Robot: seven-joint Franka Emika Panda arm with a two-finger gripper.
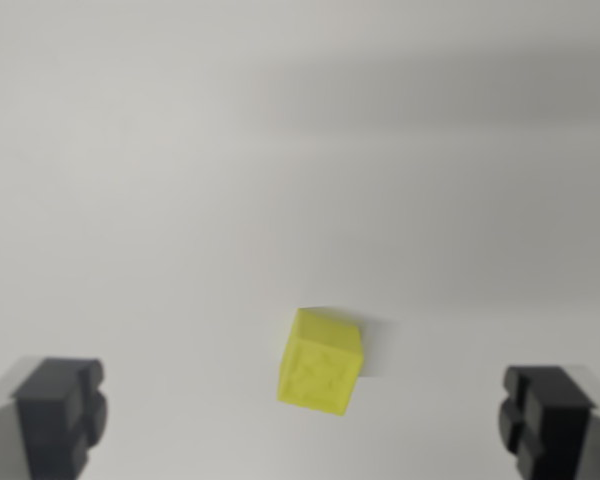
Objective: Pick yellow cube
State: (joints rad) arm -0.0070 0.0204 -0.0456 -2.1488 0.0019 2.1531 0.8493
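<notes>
A plain white surface (180,200) fills most of the wrist view, smooth and matte, with no markings, seams or edges to be seen on it. A broad, soft grey band of shade lies across its upper part, darkest toward the wrist view's right and fading out toward the left. Lower down the surface is brighter and evenly lit. A small, pale shadow falls on it a little right of centre in the lower half. The picture is slightly blurred, so any fine texture of the surface cannot be made out
</notes>
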